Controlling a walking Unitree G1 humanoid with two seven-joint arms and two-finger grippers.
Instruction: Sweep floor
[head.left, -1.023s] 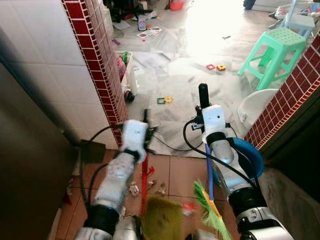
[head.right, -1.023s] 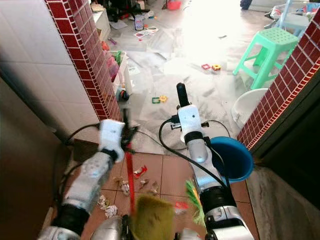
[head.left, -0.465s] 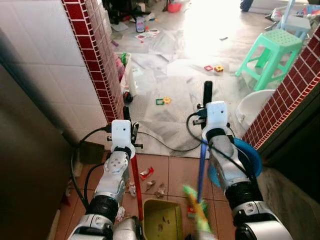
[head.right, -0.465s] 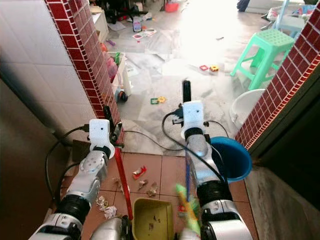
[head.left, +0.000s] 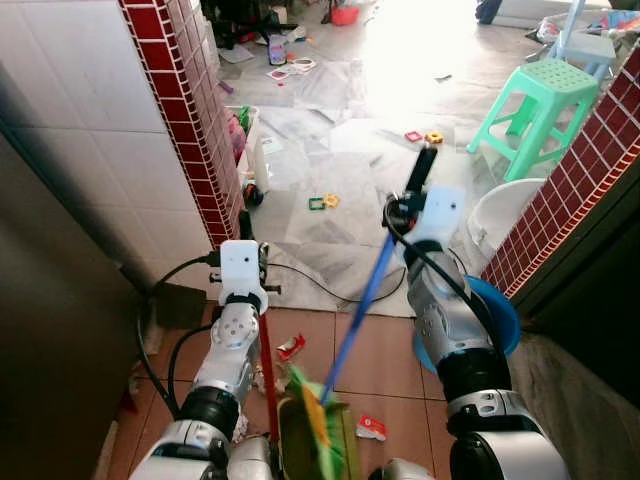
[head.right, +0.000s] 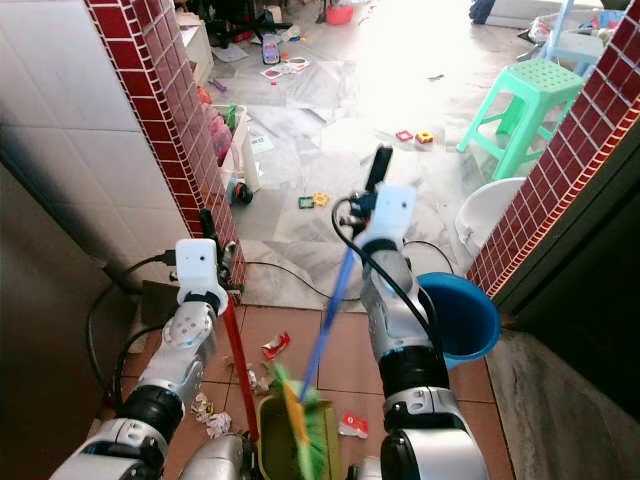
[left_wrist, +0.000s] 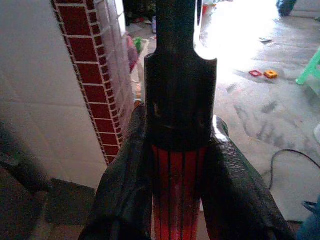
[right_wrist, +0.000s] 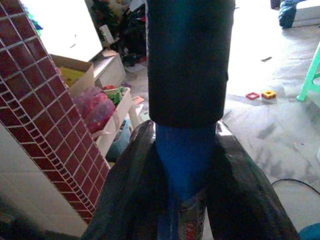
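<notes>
My left gripper (head.left: 256, 268) is shut on the red handle (head.left: 268, 368) of a yellow-green dustpan (head.left: 296, 445), which stands on the terracotta tiles at the bottom. In the left wrist view both fingers (left_wrist: 125, 190) press against the red handle (left_wrist: 177, 200). My right gripper (head.left: 412, 196) is shut on the broom's blue handle (head.left: 362, 295), just below its black top grip (right_wrist: 190, 60). The broom leans down to the left, and its green and yellow bristles (head.left: 318, 425) lie in the dustpan's mouth. Paper scraps (head.left: 290, 347) lie on the tiles, one (head.left: 370, 428) right of the pan.
A red-brick pillar (head.left: 195, 130) stands close on the left and a brick wall (head.left: 585, 185) on the right. A blue basin (head.left: 506, 312) and white bucket (head.left: 500, 215) sit by my right arm. A black cable (head.left: 320, 287), toys (head.left: 325, 202) and a green stool (head.left: 540, 100) lie ahead.
My right gripper has tilted the broom's top to the right and swung the bristles left into the dustpan. The left gripper has moved the dustpan handle to the left.
</notes>
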